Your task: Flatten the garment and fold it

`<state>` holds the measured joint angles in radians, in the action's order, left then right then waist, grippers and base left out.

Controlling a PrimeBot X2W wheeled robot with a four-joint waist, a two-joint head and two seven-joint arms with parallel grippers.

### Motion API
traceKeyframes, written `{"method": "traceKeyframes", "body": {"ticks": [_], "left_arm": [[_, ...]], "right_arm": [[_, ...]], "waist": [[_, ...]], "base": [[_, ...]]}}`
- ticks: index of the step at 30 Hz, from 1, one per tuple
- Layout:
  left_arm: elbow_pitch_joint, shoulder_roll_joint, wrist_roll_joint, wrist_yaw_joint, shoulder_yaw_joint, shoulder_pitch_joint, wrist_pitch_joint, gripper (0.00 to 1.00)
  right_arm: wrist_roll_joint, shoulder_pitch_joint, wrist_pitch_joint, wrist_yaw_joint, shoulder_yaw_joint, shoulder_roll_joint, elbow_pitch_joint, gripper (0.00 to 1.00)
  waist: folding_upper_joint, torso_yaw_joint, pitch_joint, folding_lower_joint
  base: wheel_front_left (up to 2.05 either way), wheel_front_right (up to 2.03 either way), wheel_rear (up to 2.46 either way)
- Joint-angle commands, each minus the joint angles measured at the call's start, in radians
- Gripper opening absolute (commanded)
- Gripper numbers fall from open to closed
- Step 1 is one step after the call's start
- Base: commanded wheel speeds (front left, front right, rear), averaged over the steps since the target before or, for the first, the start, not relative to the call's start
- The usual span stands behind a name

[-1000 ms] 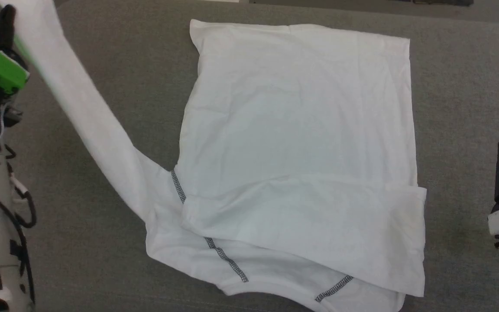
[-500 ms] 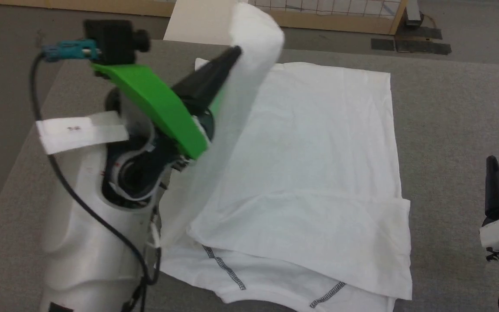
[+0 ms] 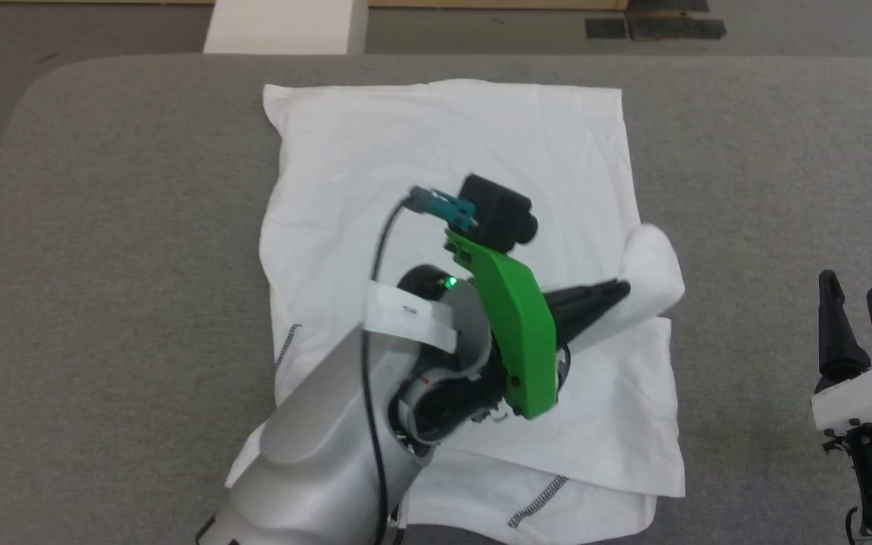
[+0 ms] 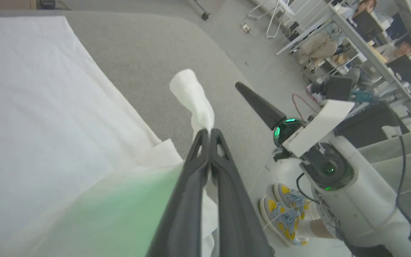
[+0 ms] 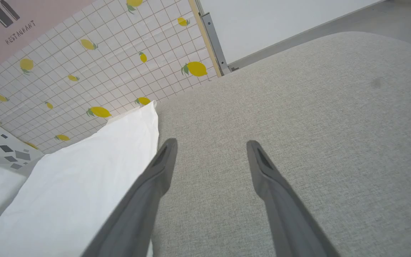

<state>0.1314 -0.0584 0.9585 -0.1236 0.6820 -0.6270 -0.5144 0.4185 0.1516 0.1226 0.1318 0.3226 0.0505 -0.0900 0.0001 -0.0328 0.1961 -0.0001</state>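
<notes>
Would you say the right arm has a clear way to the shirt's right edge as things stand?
Probably yes: the right end effector is open over the table beside the shirt, nothing between them. The left end effector, shut on the shirt, hangs near that edge and might crowd it.

A grey cloth-covered table (image 3: pixel 103 227) stands before a lemon-print tiled wall (image 5: pixel 84 64); a person's yellow-and-grey sneakers (image 4: pixel 278 221) rest on the pale floor (image 4: pixel 262 50) beside it

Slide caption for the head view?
Left tool, shut on a bunch of the white garment near its right edge on the grey table; right tool open, off the cloth.
</notes>
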Motion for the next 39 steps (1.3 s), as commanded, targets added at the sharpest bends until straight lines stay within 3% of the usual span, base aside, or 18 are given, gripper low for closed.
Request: {"method": "traceKeyframes", "body": {"ticks": [1,6,12,13,14,15,19,22,32,35,39], "left_arm": [[0.031,0.003,-0.016,-0.007,0.024,-0.022,0.014,0.0],[0.178,-0.007,-0.059,-0.007,0.157,-0.058,0.044,0.0],[0.299,-0.011,-0.019,-0.007,0.268,-0.079,0.071,0.0],[0.309,-0.01,-0.005,-0.007,0.275,-0.082,0.077,0.13],[0.318,-0.009,0.009,-0.007,0.284,-0.089,0.083,0.93],[0.321,-0.008,0.022,-0.007,0.291,-0.095,0.085,1.0],[0.297,-0.007,0.101,-0.007,0.286,-0.127,0.114,1.0],[0.245,-0.023,0.179,-0.007,0.226,-0.147,0.186,1.0],[0.282,-0.211,0.163,0.003,-0.037,-0.151,0.592,1.0],[0.299,-0.28,0.12,0.039,-0.094,-0.115,0.705,1.0],[0.287,-0.365,0.022,0.131,-0.155,-0.032,0.767,1.0]], "right_arm": [[0.007,0.017,-0.008,-0.001,-0.005,0.0,-0.005,1.0],[0.015,0.028,-0.022,-0.001,-0.017,0.0,-0.018,1.0],[0.019,0.031,-0.037,-0.001,-0.019,0.0,-0.033,1.0],[0.018,0.031,-0.039,-0.001,-0.017,0.0,-0.035,1.0],[0.017,0.03,-0.039,-0.001,-0.016,0.0,-0.038,1.0],[0.017,0.03,-0.04,-0.001,-0.015,0.0,-0.04,1.0],[0.008,0.028,-0.038,-0.001,-0.014,0.0,-0.045,1.0],[0.001,0.027,-0.03,-0.001,-0.018,0.0,-0.042,1.0],[-0.035,0.017,0.027,-0.001,-0.079,0.0,-0.009,1.0],[-0.044,0.017,0.041,-0.001,-0.099,0.0,0.002,1.0],[-0.051,0.018,0.053,-0.001,-0.121,0.0,0.01,1.0]], "waist": [[-0.0001,-0.036,0.036,0.0001],[-0.0001,-0.066,0.067,0.0001],[-0.0001,-0.074,0.084,0.0001],[-0.0001,-0.071,0.084,0.0001],[-0.0001,-0.067,0.082,0.0001],[-0.0001,-0.063,0.08,0.0001],[-0.0001,-0.036,0.057,0.0001],[-0.0001,-0.015,0.035,0.0001],[-0.0001,0.031,-0.032,0.0001],[-0.0001,0.037,-0.042,0.0001],[-0.0001,0.042,-0.051,0.0001]], "base": [[0.0,0.0,0.0],[0.0,0.0,0.0],[0.0,0.0,0.0],[0.0,0.0,0.0],[0.0,0.0,0.0],[0.0,0.0,0.0],[0.0,0.0,0.0],[0.0,0.0,0.0],[0.0,0.0,0.0],[0.0,0.0,0.0],[0.0,0.0,0.0]]}}
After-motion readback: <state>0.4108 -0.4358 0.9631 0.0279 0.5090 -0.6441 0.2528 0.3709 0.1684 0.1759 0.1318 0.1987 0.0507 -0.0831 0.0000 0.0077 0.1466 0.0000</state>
